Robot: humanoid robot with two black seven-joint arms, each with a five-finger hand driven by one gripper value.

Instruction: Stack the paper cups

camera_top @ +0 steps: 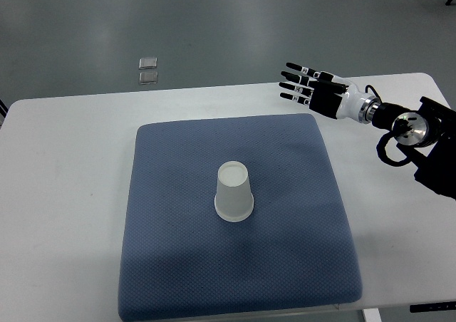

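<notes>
— Where do we log the paper cup?

— Upside down near the middle of the blue mat, which lies on the white table. It may be more than one cup nested; from above we can't tell.

— And the right hand?

— Over the table's far right part, well apart from the cup, fingers stretched out flat toward the left, holding nothing.

— Anything else?

— Two small clear squares on the floor beyond the table.

White cup, blue dotted mat, white table.
</notes>
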